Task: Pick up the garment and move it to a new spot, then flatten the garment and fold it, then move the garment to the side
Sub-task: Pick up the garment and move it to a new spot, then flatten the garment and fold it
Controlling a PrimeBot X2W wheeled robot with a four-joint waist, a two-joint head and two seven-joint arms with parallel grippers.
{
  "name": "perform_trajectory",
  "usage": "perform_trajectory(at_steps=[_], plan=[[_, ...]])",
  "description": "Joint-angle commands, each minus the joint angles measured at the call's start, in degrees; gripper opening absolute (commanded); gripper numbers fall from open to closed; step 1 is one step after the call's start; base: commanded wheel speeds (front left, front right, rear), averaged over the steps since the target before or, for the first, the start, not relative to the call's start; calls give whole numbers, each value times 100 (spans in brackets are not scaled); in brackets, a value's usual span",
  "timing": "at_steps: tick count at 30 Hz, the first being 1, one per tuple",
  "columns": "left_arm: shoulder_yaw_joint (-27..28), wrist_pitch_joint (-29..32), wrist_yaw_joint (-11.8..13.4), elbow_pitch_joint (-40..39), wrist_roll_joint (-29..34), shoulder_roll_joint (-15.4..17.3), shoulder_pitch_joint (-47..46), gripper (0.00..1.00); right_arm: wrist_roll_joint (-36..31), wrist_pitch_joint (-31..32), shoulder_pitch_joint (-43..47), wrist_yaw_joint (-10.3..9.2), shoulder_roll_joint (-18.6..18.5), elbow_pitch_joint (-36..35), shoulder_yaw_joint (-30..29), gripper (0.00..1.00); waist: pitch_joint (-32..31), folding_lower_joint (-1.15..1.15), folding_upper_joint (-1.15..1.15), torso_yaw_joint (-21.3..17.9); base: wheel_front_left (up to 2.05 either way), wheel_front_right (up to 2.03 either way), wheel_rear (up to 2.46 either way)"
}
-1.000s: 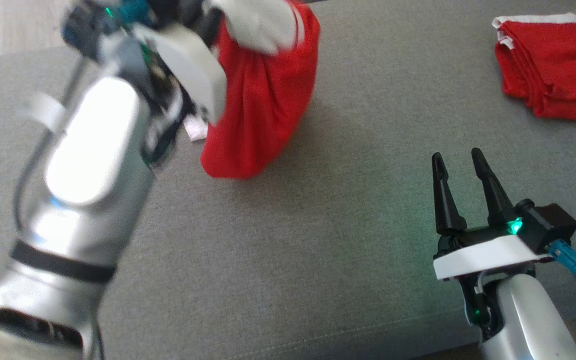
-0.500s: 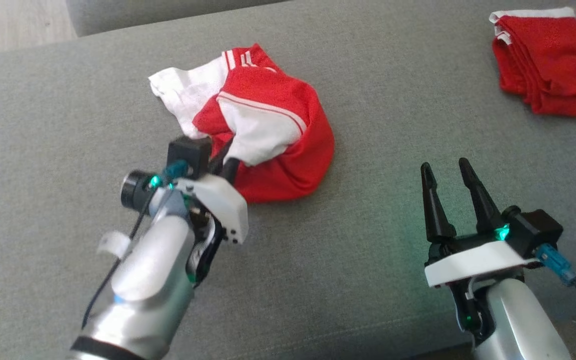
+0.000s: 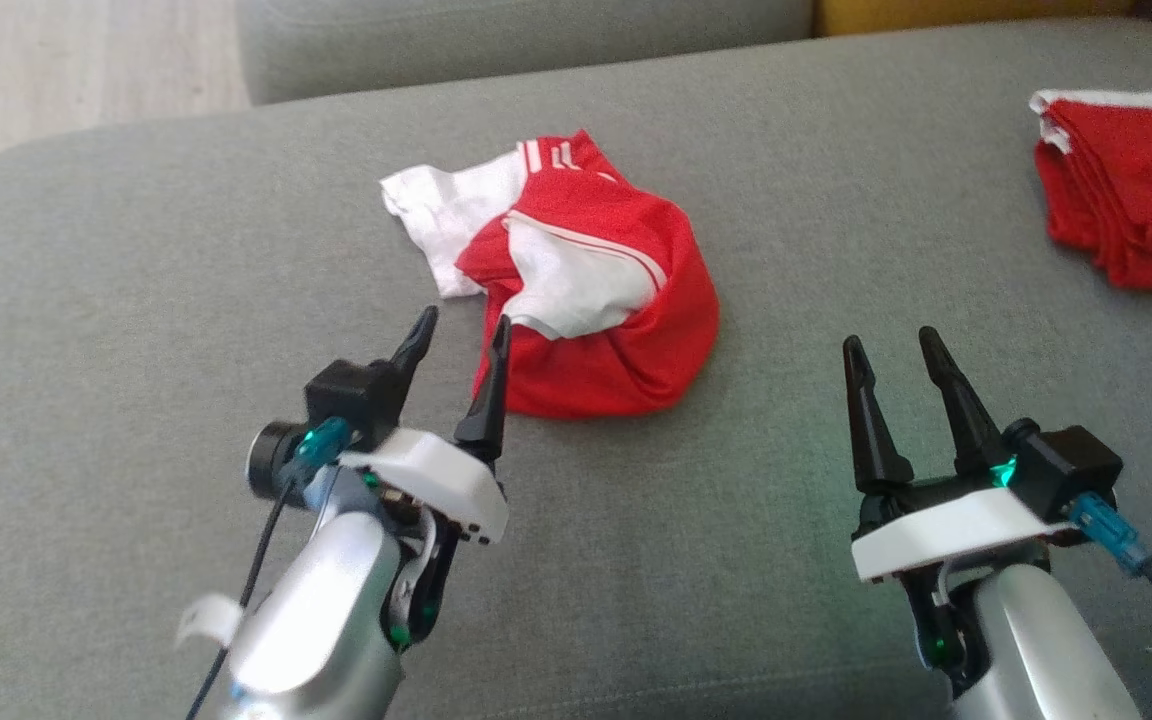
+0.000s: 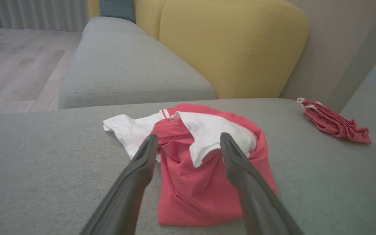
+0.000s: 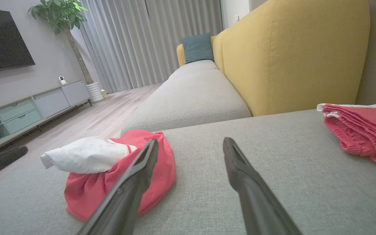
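Red-and-white and crumpled, no longer lifted: leaves the garment [image 3: 596,300] lying just beyond the spread, empty left gripper [image 3: 463,325], well apart from the equally spread right gripper [image 3: 889,342], seemingly ready for flattening.

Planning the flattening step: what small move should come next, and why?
Probably ease the left end effector forward to pinch the near red edge of the garment, which lies bunched on the sofa cushion; that end effector is open and pointing at it.
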Motion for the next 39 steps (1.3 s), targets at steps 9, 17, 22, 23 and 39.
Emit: perform_trajectory(at_steps=[9,17,22,23,39], plan=[[707,-74,302,-1414,57,168,1098,100,-20,64,173,39,-10,-159,9,100,-439,0,0,350,0,0,0],[1175,-75,547,-2156,213,258,1991,100,-19,35,471,39,-10,-120,-79,100,-640,0,0,546,0,0,0],[1410,-75,626,-2451,356,256,2364,100,1,26,626,39,-10,-125,-47,100,-718,0,0,606,0,0,0],[1445,-75,624,-2487,374,252,2433,100,5,30,642,39,-10,-126,-38,100,-731,0,0,607,0,0,0],[1745,-75,459,-2590,639,117,2755,100,-22,77,669,39,-10,-164,-32,100,-790,0,0,624,0,0,0]])
